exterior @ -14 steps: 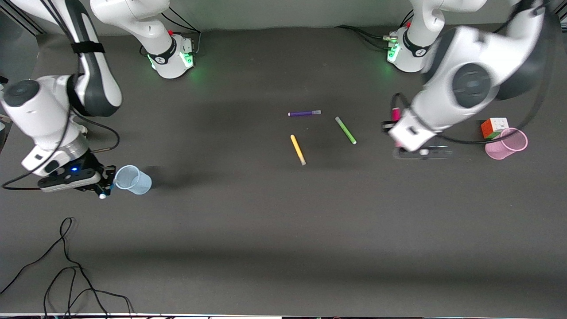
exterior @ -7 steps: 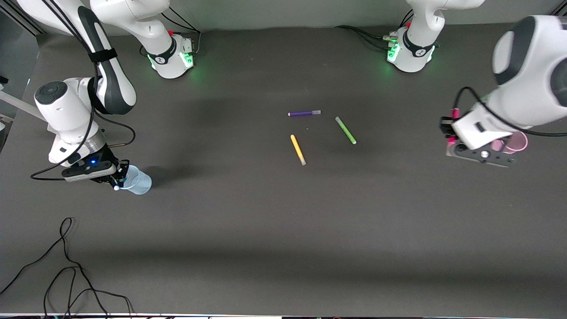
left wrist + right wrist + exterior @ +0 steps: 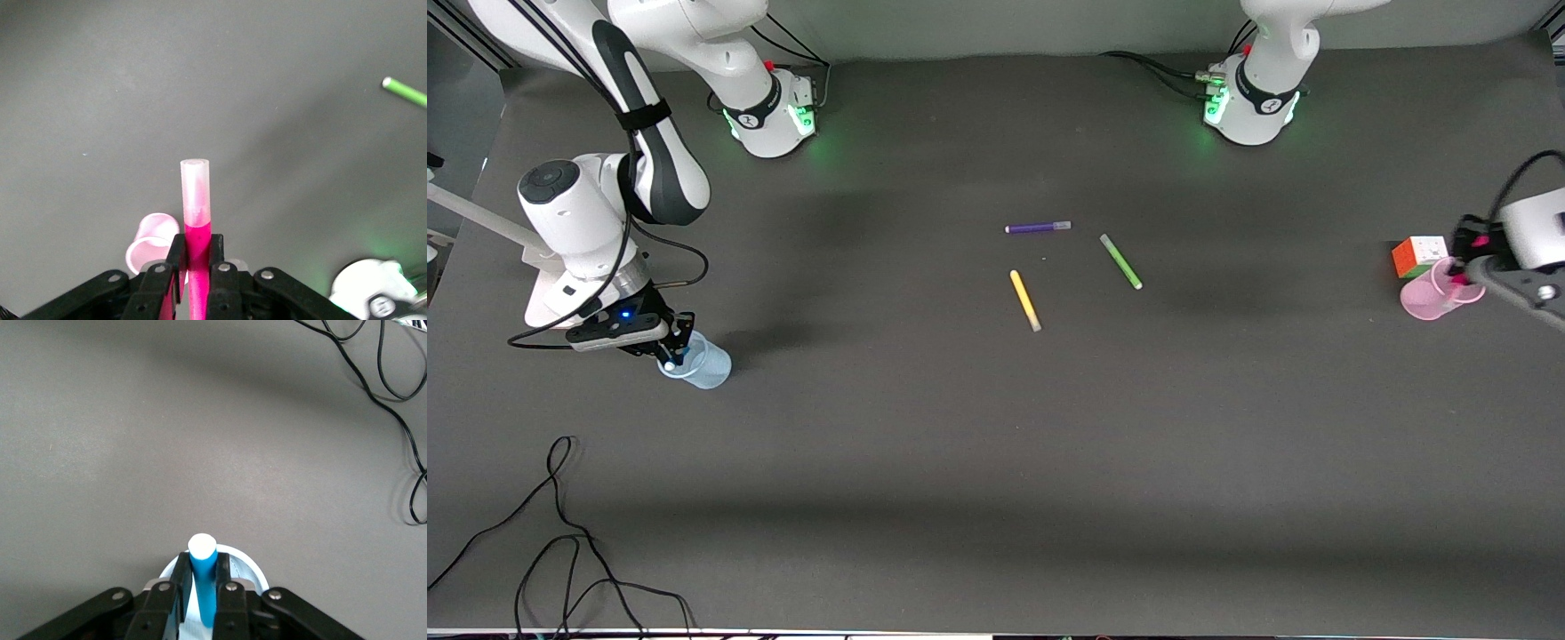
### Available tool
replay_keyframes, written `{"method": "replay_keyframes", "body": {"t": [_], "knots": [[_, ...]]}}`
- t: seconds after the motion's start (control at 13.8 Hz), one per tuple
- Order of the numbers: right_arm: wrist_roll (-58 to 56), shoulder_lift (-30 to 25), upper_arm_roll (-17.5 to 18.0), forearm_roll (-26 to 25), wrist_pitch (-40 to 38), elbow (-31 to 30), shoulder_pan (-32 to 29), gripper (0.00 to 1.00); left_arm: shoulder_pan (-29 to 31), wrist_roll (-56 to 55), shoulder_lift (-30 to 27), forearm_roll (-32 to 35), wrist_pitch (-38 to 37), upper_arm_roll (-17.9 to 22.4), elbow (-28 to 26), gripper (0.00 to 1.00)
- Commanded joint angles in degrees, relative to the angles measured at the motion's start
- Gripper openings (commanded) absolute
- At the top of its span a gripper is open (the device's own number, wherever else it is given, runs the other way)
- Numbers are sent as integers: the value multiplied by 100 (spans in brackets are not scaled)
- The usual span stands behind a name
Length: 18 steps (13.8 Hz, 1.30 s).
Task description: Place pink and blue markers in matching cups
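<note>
While both arms work at their own ends of the table, the front view shows the right gripper (image 3: 669,354) over the pale blue cup (image 3: 698,363) and the left gripper (image 3: 1465,268) over the pink cup (image 3: 1436,298), which stands just beside the puzzle cube (image 3: 1419,255). Purple, green and yellow pens lie mid-table, well apart from that cube.

From the left wrist view, narrow jaws clamp the pink marker (image 3: 195,213), the pink cup's mouth near it.

From the right wrist view, the jaws pinch the blue marker (image 3: 203,577) above the blue cup's rim (image 3: 247,561). The step appears to be insertion; next, each marker needs centring over its cup, then release.
</note>
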Motion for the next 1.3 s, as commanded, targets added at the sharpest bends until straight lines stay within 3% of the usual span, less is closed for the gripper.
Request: {"method": "replay_keyframes", "body": {"t": [0.0, 0.22, 0.43, 0.72, 1.01, 1.23], "knots": [[-75, 8, -34, 138, 66, 6, 49, 100, 679, 1407, -113, -482, 334, -61, -347, 0], [-84, -44, -34, 138, -22, 85, 66, 100, 1444, 3033, -52, -1264, 678, -52, -777, 0], [-75, -202, -16, 146, -801, 400, 84, 100, 2025, 4517, 193, -1976, 809, -52, -1068, 0], [-58, -370, 1, 173, -2680, 1383, 101, 100, 2684, 6049, 940, -2487, 845, -52, -1051, 0], [-49, -378, 45, 683, -5089, 2807, 101, 100, 3256, 7323, 1678, -2839, 1037, -61, -1033, 0], [485, -606, 141, 674, -6381, 3484, 84, 100, 3397, 7765, 2083, -3059, 1039, -61, -928, 0]]}}
